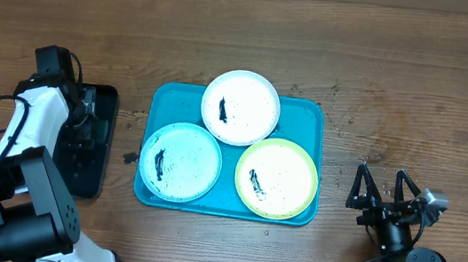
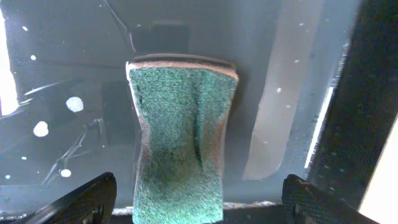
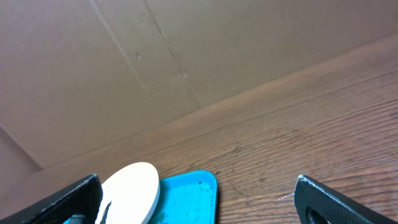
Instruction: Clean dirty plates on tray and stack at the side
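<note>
Wood counter (image 1: 402, 71). White plate (image 1: 251, 97), blue plate (image 1: 190, 157) and yellow-green plate (image 1: 287, 169), smeared, sit in the turquoise tray (image 1: 312, 114). Our left hand (image 2: 199, 193) straddles the sponge (image 2: 183, 124) in the black tray (image 1: 101, 164) at left, wide, gripping nothing; right hand (image 1: 382, 172) open, empty. We should close squarely across the sponge's middle.

The brown wooden table (image 1: 420, 73) shows matt, streaky grain. The turquoise rectangular plastic tray (image 1: 310, 114) looks smooth and faintly glossy. At its nine o'clock, the small black plastic tray (image 1: 105, 102) is shiny and reflective beneath a rough, fibrous green scouring sponge (image 2: 180, 143).
</note>
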Robot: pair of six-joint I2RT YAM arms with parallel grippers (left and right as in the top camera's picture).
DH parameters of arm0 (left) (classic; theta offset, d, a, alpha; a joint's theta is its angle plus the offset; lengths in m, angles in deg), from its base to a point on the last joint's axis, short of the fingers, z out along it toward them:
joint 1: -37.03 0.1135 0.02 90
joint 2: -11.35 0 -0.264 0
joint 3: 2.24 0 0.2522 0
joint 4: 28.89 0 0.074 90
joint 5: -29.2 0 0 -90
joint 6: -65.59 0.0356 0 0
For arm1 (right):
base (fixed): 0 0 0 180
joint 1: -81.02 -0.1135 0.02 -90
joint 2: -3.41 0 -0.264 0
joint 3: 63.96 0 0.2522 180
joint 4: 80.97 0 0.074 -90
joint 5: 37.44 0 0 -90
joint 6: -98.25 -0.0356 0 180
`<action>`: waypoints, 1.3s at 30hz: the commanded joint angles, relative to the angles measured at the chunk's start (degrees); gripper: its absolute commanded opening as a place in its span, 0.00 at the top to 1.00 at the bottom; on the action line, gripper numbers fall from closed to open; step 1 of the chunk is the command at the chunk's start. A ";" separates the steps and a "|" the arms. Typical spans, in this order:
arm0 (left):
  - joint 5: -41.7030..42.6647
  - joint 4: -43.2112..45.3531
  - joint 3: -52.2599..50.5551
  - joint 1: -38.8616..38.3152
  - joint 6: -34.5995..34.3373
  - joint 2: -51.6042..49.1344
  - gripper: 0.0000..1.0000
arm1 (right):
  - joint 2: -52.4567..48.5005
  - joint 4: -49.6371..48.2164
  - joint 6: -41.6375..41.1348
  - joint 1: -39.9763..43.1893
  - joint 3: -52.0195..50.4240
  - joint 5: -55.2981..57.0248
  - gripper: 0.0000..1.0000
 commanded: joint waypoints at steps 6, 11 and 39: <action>-1.60 -0.13 0.96 0.11 -0.81 -6.64 0.13 | 0.46 -0.20 0.37 -0.33 -0.59 0.55 0.00; -1.60 -0.15 0.98 0.26 -0.81 -8.48 0.23 | 0.46 -0.17 0.37 -0.33 -0.59 0.55 0.00; -9.27 -3.61 0.98 0.28 -0.13 -8.68 0.06 | 0.46 -0.17 0.37 -0.33 -0.59 0.55 0.00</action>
